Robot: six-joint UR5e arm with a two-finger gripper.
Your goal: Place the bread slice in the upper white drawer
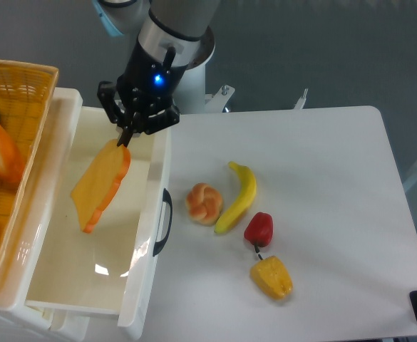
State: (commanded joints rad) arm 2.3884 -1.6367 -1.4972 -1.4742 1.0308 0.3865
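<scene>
The gripper (125, 137) is closed on the top edge of the bread slice (99, 185). The slice hangs tilted over the inside of the open white drawer (87, 285), above its floor.

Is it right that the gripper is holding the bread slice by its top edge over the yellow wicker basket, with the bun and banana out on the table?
Not quite. In the camera view the gripper holds the bread slice by its top edge over the upper white drawer, not the yellow wicker basket. The bun and banana are on the table, as you said.
</scene>
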